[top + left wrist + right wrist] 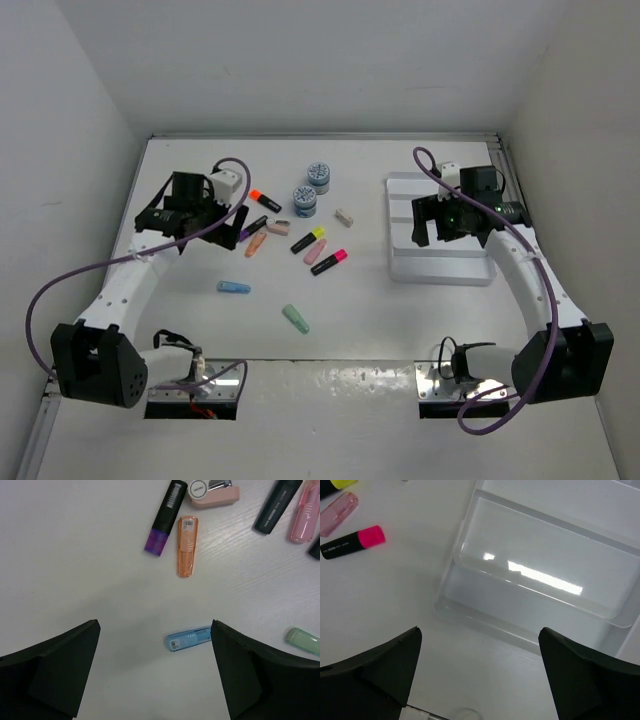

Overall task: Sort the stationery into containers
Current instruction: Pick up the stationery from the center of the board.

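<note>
Left tool [155,625] wide, empty, above blue stub [189,639]; right tool [480,630] wide, empty, above tray [530,625] corner

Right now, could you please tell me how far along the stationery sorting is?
Nothing looks sorted yet: the visible sections of the white tray hold nothing. Nothing is in hand: the left gripper and the right gripper are both open and empty. Every piece lies on the table, including the blue stub, the orange stub, the pink-ended marker and the two round pots.
</note>
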`<state>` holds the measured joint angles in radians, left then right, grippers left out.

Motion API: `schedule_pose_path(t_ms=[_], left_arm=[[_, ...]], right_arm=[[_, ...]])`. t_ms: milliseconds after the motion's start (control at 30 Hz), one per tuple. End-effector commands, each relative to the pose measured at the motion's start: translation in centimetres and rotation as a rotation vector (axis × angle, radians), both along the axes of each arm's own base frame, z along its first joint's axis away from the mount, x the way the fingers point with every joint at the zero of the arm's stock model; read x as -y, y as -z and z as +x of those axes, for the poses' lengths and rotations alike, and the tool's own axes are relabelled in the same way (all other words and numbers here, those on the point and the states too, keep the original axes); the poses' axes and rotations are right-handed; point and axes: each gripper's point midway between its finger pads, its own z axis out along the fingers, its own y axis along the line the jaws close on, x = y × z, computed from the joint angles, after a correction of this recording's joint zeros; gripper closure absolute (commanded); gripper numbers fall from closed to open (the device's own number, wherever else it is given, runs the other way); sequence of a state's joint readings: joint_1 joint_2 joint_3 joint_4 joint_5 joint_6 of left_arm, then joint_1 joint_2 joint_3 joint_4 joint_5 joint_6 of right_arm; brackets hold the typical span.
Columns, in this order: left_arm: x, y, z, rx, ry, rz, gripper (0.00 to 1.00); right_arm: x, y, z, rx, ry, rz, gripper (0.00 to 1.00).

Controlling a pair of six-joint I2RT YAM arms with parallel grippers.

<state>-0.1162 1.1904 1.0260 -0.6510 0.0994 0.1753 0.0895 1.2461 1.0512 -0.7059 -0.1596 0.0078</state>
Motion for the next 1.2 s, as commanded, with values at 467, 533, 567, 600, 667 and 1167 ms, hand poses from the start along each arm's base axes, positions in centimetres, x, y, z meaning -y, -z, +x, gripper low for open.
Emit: schedule_pose_path(t_ms=[467, 533, 567, 600, 667, 1167], left_arm=[[8.7, -1.9, 10.8, 0.072, 0.138, -0.132, 0.02], [8.6, -2.1, 11.7, 0.065, 0.120, -0.179, 0.02], [7.8, -2.1, 12.1, 0.063, 0.096, -0.190, 0.02], [7.7, -2.2, 12.5, 0.061, 0.090, -0.203, 0.02], [6.7, -1.7, 12.7, 0.041, 0.062, -0.209, 0.02], [-1.6, -0.1, 9.2, 0.007, -0.117, -0.264, 0.01]], right_arm=[[-1.2, -0.5, 3.6, 0.044, -0.019, -0.012, 0.03], [-2.4, -1.3, 6.8, 0.056, 0.002, 0.009, 0.04], [-3.5, -1.3, 7.7, 0.045, -0.010, 0.013, 0.05], [-4.5, -3.5, 9.9, 0.093, -0.005, 0.033, 0.05], [-7.5, -4.1, 13.7, 0.110, -0.004, 0.053, 0.06], [-23.9, 0.4, 26.8, 0.347, -0.045, 0.098, 0.01]])
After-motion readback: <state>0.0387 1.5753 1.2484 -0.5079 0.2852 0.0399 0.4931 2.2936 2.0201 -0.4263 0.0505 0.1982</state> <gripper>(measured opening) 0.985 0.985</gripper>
